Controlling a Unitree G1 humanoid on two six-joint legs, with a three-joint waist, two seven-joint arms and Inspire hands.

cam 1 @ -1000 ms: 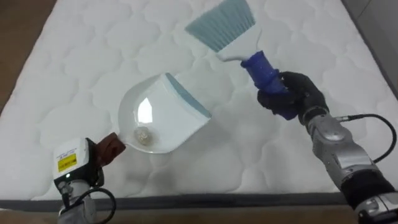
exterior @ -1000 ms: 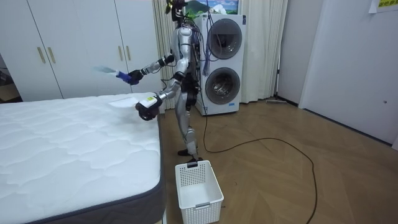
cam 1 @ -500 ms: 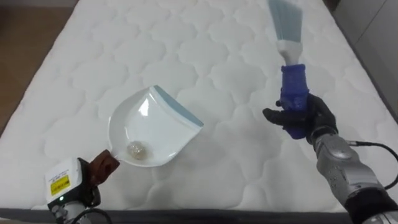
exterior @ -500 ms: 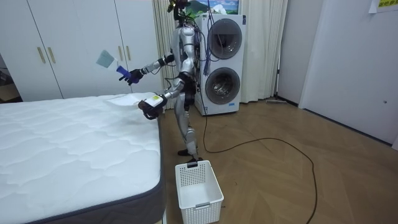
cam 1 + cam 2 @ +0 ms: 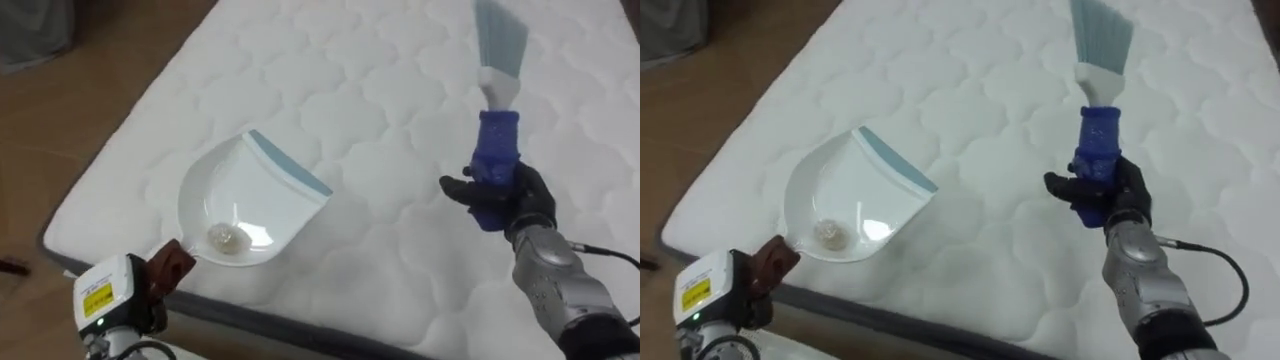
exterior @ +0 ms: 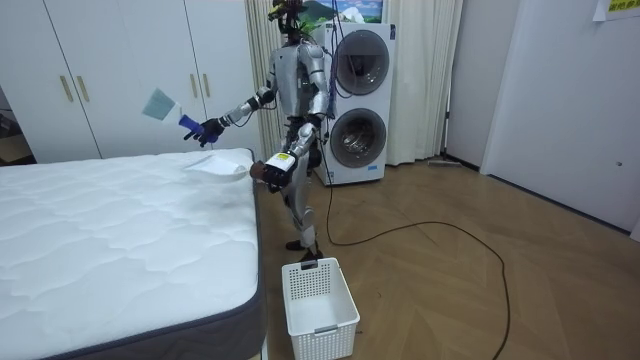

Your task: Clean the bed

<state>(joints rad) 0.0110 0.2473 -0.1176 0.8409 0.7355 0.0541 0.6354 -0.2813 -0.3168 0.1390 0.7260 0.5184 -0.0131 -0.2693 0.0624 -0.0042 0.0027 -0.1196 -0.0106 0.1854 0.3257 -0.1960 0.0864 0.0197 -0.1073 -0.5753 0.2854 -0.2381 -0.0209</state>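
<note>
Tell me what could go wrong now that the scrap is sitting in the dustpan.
The scrap lies loose in the dustpan, which the left hand holds at the edge of the bed; a tilt could roll it onto the bed or floor.
The right hand holds the brush upright nearby; a swing could knock the dustpan.
The basket stands on the floor well off, so carrying risks a spill.
</note>
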